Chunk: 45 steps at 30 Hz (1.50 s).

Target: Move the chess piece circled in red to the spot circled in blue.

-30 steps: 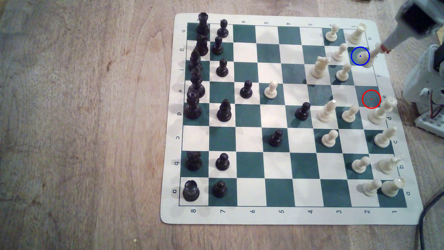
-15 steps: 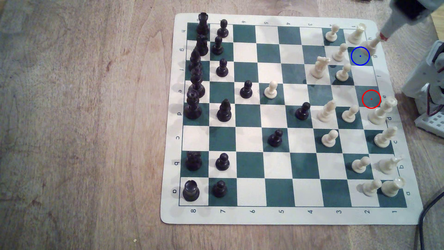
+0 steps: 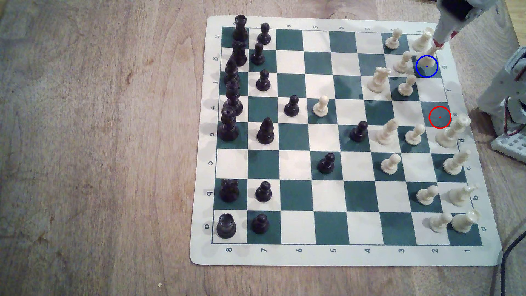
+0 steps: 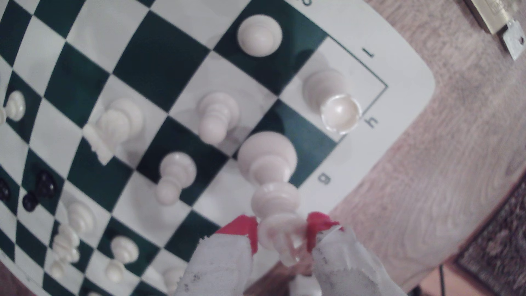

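The chess piece, a tall cream king (image 3: 431, 58) (image 4: 269, 168), hangs tilted from my gripper (image 3: 439, 42) (image 4: 281, 234). The red-tipped fingers (image 4: 243, 227) are shut on its cross top. Its round base lies over the spot circled in blue (image 3: 426, 66), the green square next to the letter g at the board's edge. I cannot tell if the base touches the board. The red ring (image 3: 439, 117) marks a green square with nothing on it.
A cream rook (image 3: 423, 37) (image 4: 331, 96) stands just beyond the king. Cream pawns (image 3: 402, 62) (image 3: 406, 85) and a knight (image 3: 378, 79) stand close on the wrist view's left. The cream queen (image 3: 452, 132) stands beside the red ring. The arm's base (image 3: 506, 94) sits off the board's right edge.
My gripper has swung toward the board's far corner and to the exterior view's left with the king. The king hangs more upright, and its base has come over the blue ring.
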### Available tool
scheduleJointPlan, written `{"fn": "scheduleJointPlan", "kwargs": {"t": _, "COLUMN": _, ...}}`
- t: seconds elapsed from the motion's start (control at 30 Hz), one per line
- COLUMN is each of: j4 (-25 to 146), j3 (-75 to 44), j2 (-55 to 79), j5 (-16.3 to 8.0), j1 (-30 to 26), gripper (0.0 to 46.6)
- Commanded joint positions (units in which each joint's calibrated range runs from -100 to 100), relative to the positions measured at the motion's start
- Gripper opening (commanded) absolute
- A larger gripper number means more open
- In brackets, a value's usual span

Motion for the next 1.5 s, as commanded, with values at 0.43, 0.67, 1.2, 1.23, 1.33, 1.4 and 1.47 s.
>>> {"fn": "scheduleJointPlan", "kwargs": {"t": 0.43, "j4": -2.5, "j3": -0.6, "j2": 6.2, "j5": 2.2, "j1": 3.2, "gripper": 0.2}}
{"fn": "scheduleJointPlan", "kwargs": {"t": 0.67, "j4": -3.2, "j3": -1.4, "j2": 8.9, "j5": 2.5, "j1": 3.0, "gripper": 0.2}}
{"fn": "scheduleJointPlan", "kwargs": {"t": 1.2, "j4": -1.9, "j3": 0.5, "j2": 7.4, "j5": 2.5, "j1": 2.4, "gripper": 17.4}}
{"fn": "scheduleJointPlan", "kwargs": {"t": 1.23, "j4": -1.7, "j3": 0.7, "j2": 6.8, "j5": 2.5, "j1": 2.4, "gripper": 18.2}}
{"fn": "scheduleJointPlan", "kwargs": {"t": 1.33, "j4": -0.7, "j3": 0.9, "j2": 5.5, "j5": 2.7, "j1": 2.4, "gripper": 18.7}}
{"fn": "scheduleJointPlan", "kwargs": {"t": 1.4, "j4": 1.2, "j3": 1.3, "j2": 2.9, "j5": 3.0, "j1": 2.2, "gripper": 19.4}}
{"fn": "scheduleJointPlan", "kwargs": {"t": 1.47, "j4": 2.9, "j3": 1.6, "j2": 0.4, "j5": 3.1, "j1": 1.9, "gripper": 20.3}}
